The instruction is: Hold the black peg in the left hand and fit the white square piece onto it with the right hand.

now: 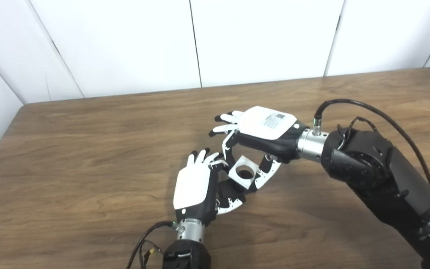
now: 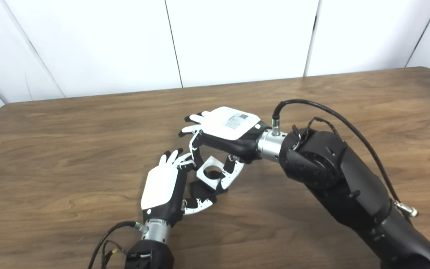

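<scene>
My right hand (image 1: 263, 129) reaches in from the right, palm down, and pinches the white square piece (image 1: 242, 172) between thumb and fingers. The piece has a round hole in its middle, tilted toward me. My left hand (image 1: 196, 186) stands just left of and below it, back toward the camera, curled around a black peg (image 1: 231, 190) whose dark body shows right under the piece. The piece sits at the peg's top, touching or nearly touching; I cannot tell how far it is seated. The right eye view shows the same piece (image 2: 210, 173) between both hands (image 2: 162, 186) (image 2: 227, 130).
Both hands work over the middle of a brown wooden table (image 1: 88, 149). White wall panels (image 1: 125, 41) stand behind its far edge. A black cable (image 1: 368, 108) loops over my right forearm, and another trails from my left wrist.
</scene>
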